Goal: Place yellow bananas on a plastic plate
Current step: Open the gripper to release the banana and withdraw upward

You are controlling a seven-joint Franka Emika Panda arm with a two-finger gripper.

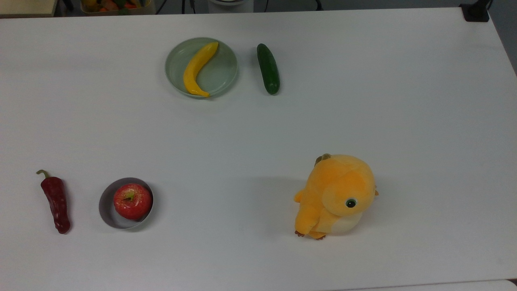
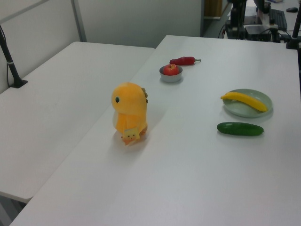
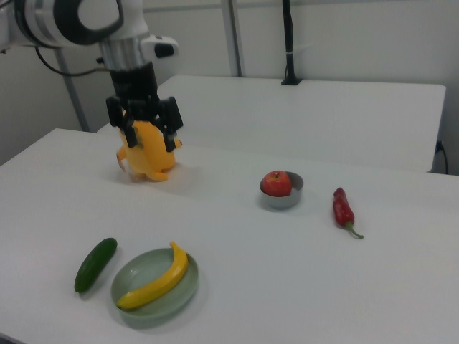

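Observation:
The yellow banana (image 1: pixel 196 67) lies curved across the pale green plastic plate (image 1: pixel 224 75) at the far side of the table, with nothing touching it. The left view shows the banana (image 2: pixel 244 100) resting on the plate (image 2: pixel 234 109). In the right view the banana (image 3: pixel 159 280) stretches over the plate (image 3: pixel 140 270) near the front edge. My gripper (image 3: pixel 148 134) hangs open high above the table, well up from the plate, with nothing between its fingers.
A dark green cucumber (image 1: pixel 268 68) lies just to the plate's right in the top view. An orange plush toy (image 1: pixel 335 196) sits at the top view's lower right. At the lower left are a grey bowl (image 1: pixel 106 208) holding a red apple (image 1: pixel 132 201) and a dark red chili (image 1: pixel 55 202).

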